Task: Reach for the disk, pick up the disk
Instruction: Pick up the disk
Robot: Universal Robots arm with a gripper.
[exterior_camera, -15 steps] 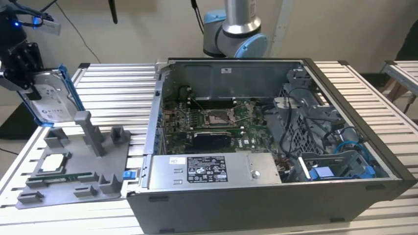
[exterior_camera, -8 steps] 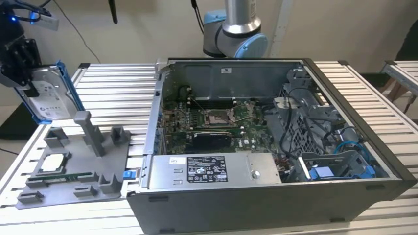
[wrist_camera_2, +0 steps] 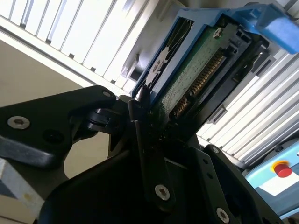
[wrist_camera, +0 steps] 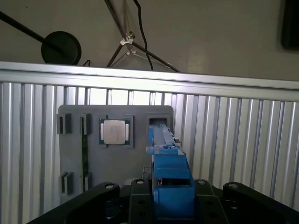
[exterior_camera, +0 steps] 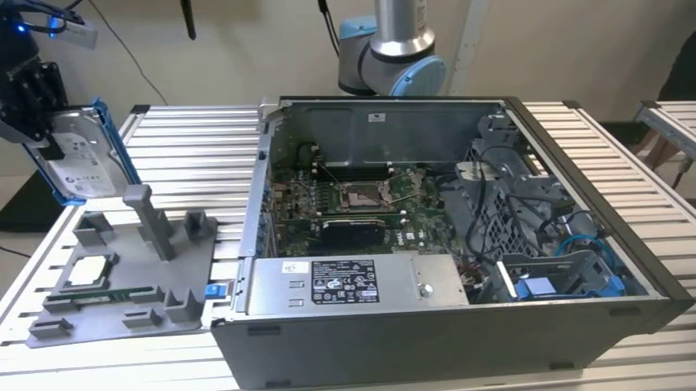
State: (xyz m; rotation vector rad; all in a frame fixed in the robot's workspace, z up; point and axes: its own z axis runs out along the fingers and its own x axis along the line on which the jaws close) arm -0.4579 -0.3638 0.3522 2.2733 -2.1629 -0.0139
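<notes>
The disk [exterior_camera: 85, 159] hangs in the air at the exterior view's left, above the far end of the grey fixture tray [exterior_camera: 120, 281]. It stands on edge, with its silver face and white label turned outward and blue rails along its sides. My gripper [exterior_camera: 46, 140] is shut on its upper end. In the second wrist view the disk [wrist_camera_2: 196, 74] shows its green circuit board and blue rail, clamped between the black fingers [wrist_camera_2: 140, 126]. In the first wrist view the disk [wrist_camera: 170, 179] appears edge-on as a blue rail sticking out from the gripper [wrist_camera: 172, 200].
A small square silver chip [exterior_camera: 87, 271] and a tall post [exterior_camera: 149, 218] sit on the tray. The open computer case [exterior_camera: 457, 236] with a long grey metal box [exterior_camera: 348, 283] stands to the exterior view's right. The arm's base [exterior_camera: 392, 57] is behind it on the slatted table [exterior_camera: 196, 130].
</notes>
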